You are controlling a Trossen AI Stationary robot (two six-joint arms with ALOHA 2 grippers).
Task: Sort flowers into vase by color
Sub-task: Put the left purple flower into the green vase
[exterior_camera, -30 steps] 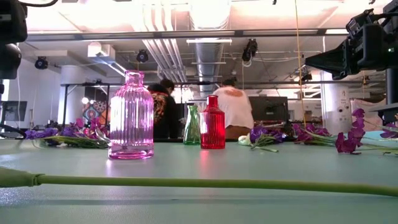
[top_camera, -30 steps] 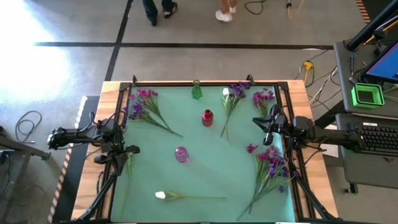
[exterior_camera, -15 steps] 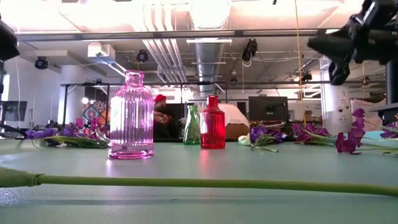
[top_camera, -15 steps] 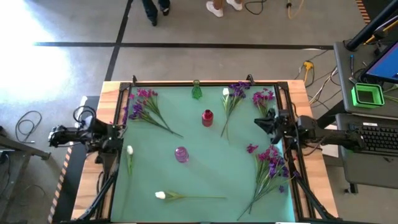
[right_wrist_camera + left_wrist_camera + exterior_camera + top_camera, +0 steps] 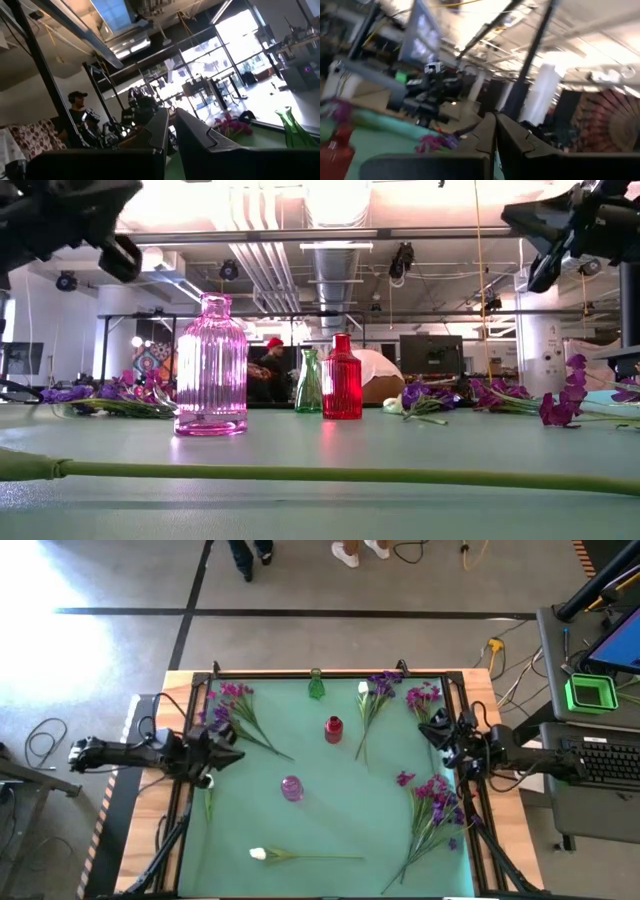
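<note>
Left claw [image 5: 228, 736] shut at table's left edge, right claw [image 5: 432, 729] shut at right edge

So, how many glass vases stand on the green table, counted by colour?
Pink ribbed glass bottle vase: 1
Red ribbed glass bottle vase: 1
Green slim glass vase: 1
Total: 3

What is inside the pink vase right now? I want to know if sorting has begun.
Nothing: the pink vase is clear glass and shows no stem or bloom inside. From above, its mouth looks empty too. The flowers lie on the mat.
</note>
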